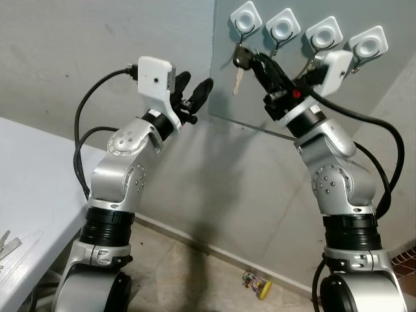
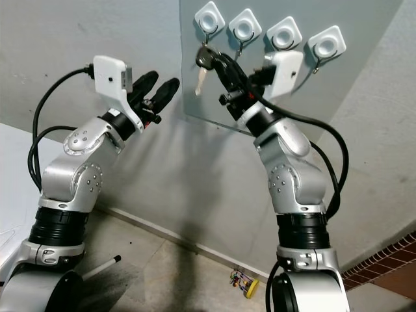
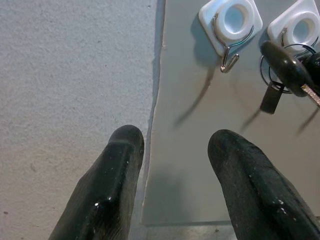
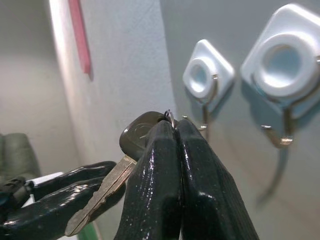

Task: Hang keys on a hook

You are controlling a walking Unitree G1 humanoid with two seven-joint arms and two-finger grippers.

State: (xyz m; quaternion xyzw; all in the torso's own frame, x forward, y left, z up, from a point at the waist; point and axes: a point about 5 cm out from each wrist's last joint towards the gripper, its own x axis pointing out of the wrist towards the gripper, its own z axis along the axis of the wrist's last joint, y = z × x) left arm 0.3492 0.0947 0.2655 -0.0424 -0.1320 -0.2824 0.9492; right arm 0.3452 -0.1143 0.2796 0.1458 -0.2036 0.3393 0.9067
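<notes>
Our right pincer (image 1: 250, 60) is clamped on the keys (image 1: 241, 63), upper centre of frame, right at the leftmost hook (image 1: 246, 19) on the grey panel (image 1: 273, 97); key ring looks close to the hook, can't confirm it's on. Left pincer (image 1: 194, 89) wide open, holding nothing, just left of the panel edge

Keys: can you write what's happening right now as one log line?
right gripper: shut on keys, beside leftmost hook | left gripper: open, holding nothing | keys: not yet hung
</notes>
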